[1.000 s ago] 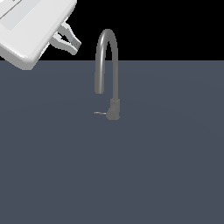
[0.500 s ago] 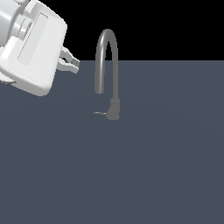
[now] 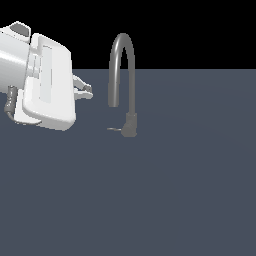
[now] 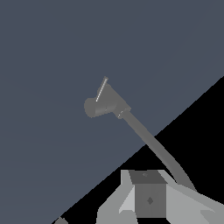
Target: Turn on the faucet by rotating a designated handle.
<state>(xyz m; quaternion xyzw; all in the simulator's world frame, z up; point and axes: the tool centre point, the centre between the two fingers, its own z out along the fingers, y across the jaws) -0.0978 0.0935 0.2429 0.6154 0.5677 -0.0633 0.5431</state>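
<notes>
The faucet (image 3: 121, 60) is a slim grey gooseneck tap on the dark floor, with a blocky base (image 3: 130, 125). Its handle (image 3: 114, 129) is a thin short rod pointing out of the base toward the exterior view's left. My gripper (image 3: 89, 91) hangs to the left of the spout, higher than the handle and apart from both, with its fingers drawn together and nothing between them. The wrist view shows the faucet (image 4: 103, 105) from above, the handle (image 4: 101, 89) as a pale sliver, and my gripper (image 4: 149, 192) at the frame's edge.
The white arm and hand (image 3: 45, 85) fill the exterior view's upper left. A flat dark grey floor (image 3: 175, 190) stretches all around the faucet, with black background behind it.
My hand has swung down and toward the exterior view's right, closer to the spout, turning as it went. The faucet and its handle have not moved.
</notes>
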